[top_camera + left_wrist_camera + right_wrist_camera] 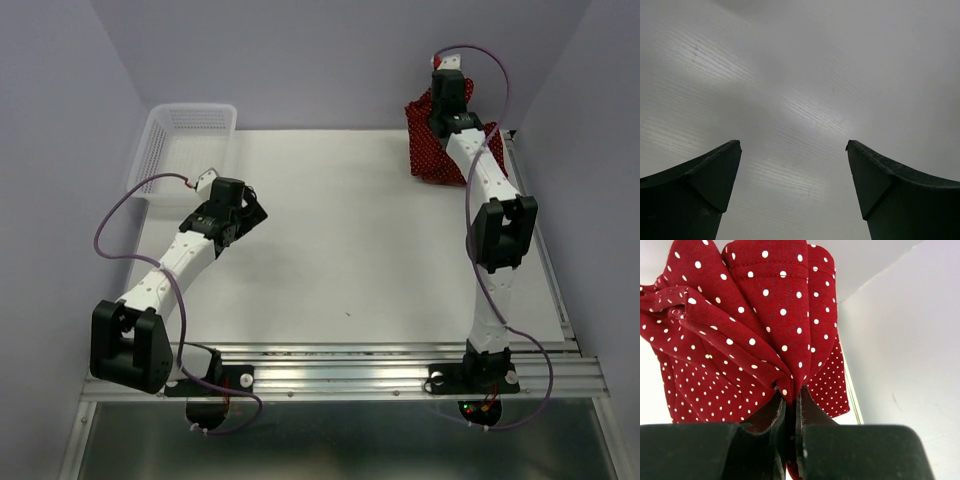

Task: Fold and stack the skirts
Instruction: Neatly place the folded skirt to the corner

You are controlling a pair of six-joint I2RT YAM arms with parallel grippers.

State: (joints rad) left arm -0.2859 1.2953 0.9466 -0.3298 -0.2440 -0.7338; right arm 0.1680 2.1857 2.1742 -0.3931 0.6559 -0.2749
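Skirts (pixel 437 152) of soft dark red cloth with tiny white dots sat in a bunched heap at the far right corner of the white table (pixel 330 240), close to the wall; how many lay in the heap could not be told. In the right wrist view the fabric showed a stitched hem band and gathered into deep rounded folds that all ran down to one point. There the right gripper (pixel 790 402) was clenched on the skirts, its two dark fingers pressed together with a pleat of cloth pinched between them. The right arm (pixel 490 230) stretched far forward along the table's right edge, its elbow raised and its wrist held above the heap, so that part of the cloth was drawn upward.

The left arm (pixel 165 275) was bent and angled toward the table's middle, its wrist just beside a white plastic lattice basket (pixel 185 140) at the far left. The left gripper (pixel 792 145) was released — its dark, curved fingers spread wide, with nothing between them but the smooth, faintly ridged tabletop.
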